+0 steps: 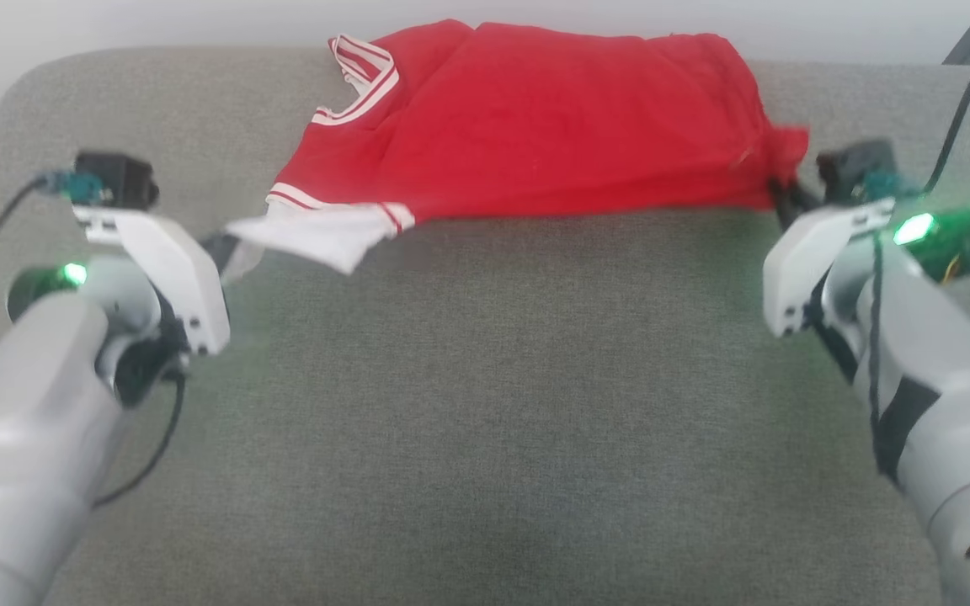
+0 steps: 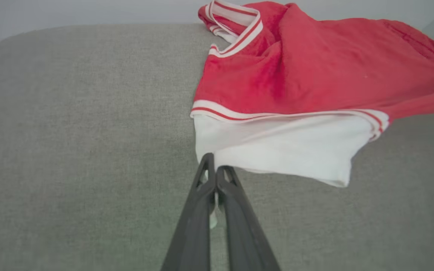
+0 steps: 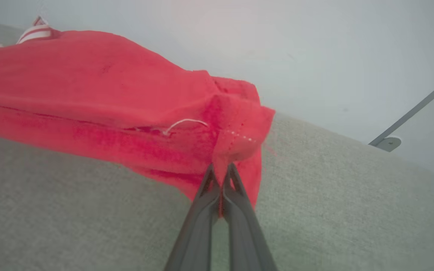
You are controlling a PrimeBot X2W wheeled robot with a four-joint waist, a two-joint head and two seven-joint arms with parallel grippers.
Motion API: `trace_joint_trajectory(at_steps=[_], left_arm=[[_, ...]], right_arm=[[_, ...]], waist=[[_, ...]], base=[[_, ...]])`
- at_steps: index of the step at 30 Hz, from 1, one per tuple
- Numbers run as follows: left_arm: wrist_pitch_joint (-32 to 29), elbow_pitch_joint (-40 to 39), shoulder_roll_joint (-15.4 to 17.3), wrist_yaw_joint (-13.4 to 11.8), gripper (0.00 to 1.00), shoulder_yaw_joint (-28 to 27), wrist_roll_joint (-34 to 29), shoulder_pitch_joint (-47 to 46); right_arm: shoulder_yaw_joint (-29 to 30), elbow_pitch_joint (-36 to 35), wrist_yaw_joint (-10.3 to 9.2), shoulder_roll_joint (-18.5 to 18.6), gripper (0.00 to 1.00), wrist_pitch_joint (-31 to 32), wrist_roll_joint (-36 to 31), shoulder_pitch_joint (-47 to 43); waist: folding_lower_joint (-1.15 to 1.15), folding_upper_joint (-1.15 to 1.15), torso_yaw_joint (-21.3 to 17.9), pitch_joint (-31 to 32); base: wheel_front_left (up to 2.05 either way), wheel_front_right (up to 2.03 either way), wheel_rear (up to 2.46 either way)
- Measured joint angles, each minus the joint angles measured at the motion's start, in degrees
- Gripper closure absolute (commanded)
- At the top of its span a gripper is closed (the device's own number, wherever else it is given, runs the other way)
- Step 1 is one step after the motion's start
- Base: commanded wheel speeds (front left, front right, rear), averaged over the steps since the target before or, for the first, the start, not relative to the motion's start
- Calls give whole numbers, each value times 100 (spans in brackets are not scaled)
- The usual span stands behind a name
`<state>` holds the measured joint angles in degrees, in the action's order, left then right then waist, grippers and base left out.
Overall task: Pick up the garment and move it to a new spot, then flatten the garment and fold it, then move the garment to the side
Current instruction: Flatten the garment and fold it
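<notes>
The garment [image 1: 535, 118], a red jersey T-shirt with white sleeves and red-white striped trim, is stretched across the far half of the grey table [image 1: 485, 404], its near edge lifted. My left gripper [image 1: 228, 246] is shut on the white sleeve [image 2: 277, 150] at the garment's left end; in the left wrist view the fingers [image 2: 217, 177] pinch the sleeve's edge. My right gripper [image 1: 781, 195] is shut on the red hem corner [image 3: 239, 143] at the right end, and the cloth [image 3: 89, 94] stretches away to the left. The print is hidden.
The grey fabric-covered table has rounded far corners and open room between my arms. A pale wall stands behind it. A dark cable [image 1: 965, 93] runs up at the far right, and a grey metal strut [image 3: 413, 113] leans against the wall.
</notes>
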<state>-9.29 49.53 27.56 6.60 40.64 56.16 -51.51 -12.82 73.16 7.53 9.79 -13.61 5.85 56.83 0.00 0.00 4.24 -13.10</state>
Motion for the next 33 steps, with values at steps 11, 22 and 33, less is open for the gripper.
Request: trace_joint_trajectory(at_steps=[11, 22, 33], left_arm=[[-781, -2341, 761, -1068, 100, -67, 504, 1819], [-1440, -5138, 1827, -2646, 100, -326, 1113, 3511], [-1454, -6316, 2392, -3275, 100, -533, 1183, 4095]], right_arm=[[-486, -558, -1, -22, 100, 247, 482, -1058], [-1126, -2874, -7, 682, 100, 1746, 1499, -2580], [-470, -6082, -5, 1430, 100, 3827, 1824, -4450]], waist=[[0, 0, -25, 121], [0, 0, -38, 104], [0, 0, -68, 69]], base=[[0, 0, 0], [0, 0, 0], [0, 0, 0]])
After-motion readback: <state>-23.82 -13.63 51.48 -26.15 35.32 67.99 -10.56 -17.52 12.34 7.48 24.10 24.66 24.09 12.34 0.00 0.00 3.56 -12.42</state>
